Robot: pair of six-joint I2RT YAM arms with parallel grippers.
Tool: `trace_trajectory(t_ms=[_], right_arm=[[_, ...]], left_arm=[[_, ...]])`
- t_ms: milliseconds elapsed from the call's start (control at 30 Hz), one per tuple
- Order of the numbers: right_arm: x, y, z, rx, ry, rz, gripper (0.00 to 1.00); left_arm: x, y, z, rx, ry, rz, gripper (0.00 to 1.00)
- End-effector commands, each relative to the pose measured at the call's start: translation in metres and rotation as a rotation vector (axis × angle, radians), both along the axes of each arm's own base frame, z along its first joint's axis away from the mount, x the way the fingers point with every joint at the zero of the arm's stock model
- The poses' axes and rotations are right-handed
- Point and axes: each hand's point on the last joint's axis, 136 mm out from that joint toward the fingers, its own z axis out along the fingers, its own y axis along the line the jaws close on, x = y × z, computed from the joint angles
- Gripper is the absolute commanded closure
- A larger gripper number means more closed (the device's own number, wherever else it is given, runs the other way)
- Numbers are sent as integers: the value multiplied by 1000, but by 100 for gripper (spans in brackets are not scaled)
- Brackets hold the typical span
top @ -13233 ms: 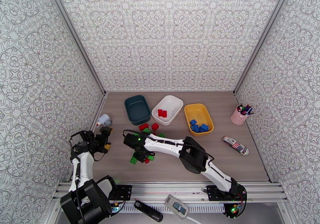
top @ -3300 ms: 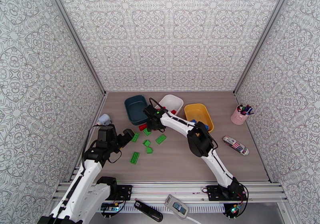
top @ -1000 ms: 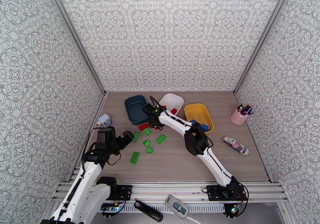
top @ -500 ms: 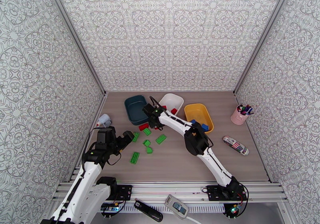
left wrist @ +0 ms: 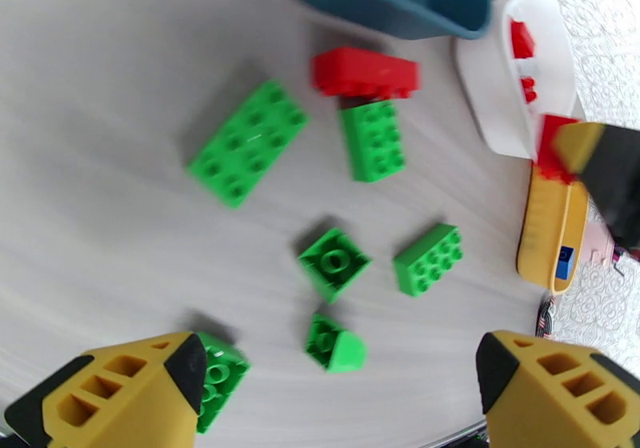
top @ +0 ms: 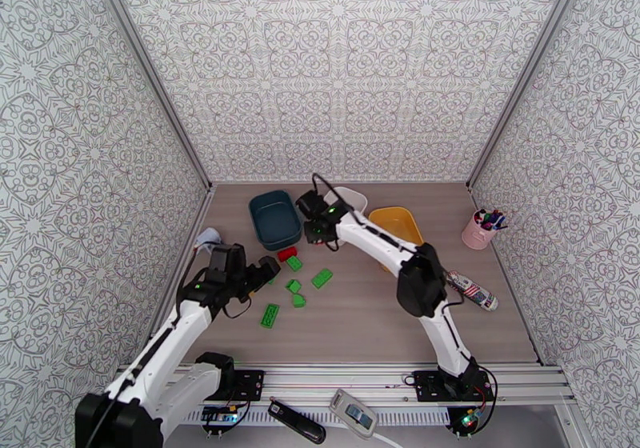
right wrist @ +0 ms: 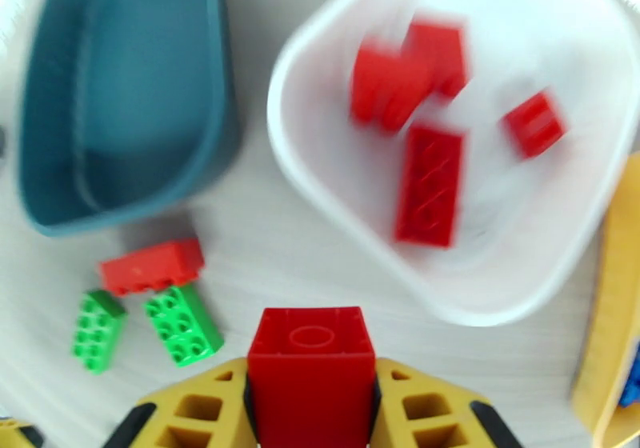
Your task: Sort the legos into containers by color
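Right gripper (right wrist: 310, 398) is clenching a small red square studded plastic brick (right wrist: 310, 358). The hollow underside is pointing up at the wrist camera, and the yellow fingers are pressing on both of its sides. The gripper is hanging over the desk (top: 384, 314) just short of the near rim of the shallow white plastic tub (right wrist: 512, 218), between that tub and the dark teal plastic tub (top: 274, 219). Several red bricks (right wrist: 430, 186) are lying in the white tub, blurred.

The three tubs are lining the far edge of the desk. Teal is sitting toward the left, white in the middle, and the yellow plastic tub (top: 396, 216) toward the right, partly under the right arm.

Left gripper (top: 262, 270) is released, jaws standing wide. It is hovering low toward the left edge of the desk over loose green bricks (left wrist: 248, 142). I am counting six of them, scattered left of centre; one green brick (left wrist: 220, 378) is lying partly under a yellow fingertip. A red oblong brick (left wrist: 364, 72) is lying just beside the teal tub's near wall, touching a green neighbour brick (left wrist: 373, 139).
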Motion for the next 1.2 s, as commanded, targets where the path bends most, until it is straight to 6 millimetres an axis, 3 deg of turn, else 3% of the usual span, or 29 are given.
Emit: trace_trajectory(t_ms=[0, 167, 267, 400, 567, 767, 1167], right_arm=[[24, -37, 9, -17, -23, -61, 70], [50, -59, 9, -15, 0, -99, 66], [60, -63, 4, -23, 19, -100, 55], [60, -62, 7, -25, 18, -92, 41], [48, -56, 10, 21, 21, -64, 36], [17, -24, 4, 50, 20, 24, 28], [-32, 71, -27, 42, 31, 245, 12]], left_arm=[[22, -8, 21, 59, -81, -29, 5], [31, -18, 26, 106, -83, -60, 6], [33, -20, 27, 127, -78, -69, 6], [30, -16, 25, 155, -68, -65, 6], [28, -10, 21, 189, -55, -55, 6], [25, 2, 16, 209, -43, -24, 6], [6, 48, 10, 119, -32, 103, 2]])
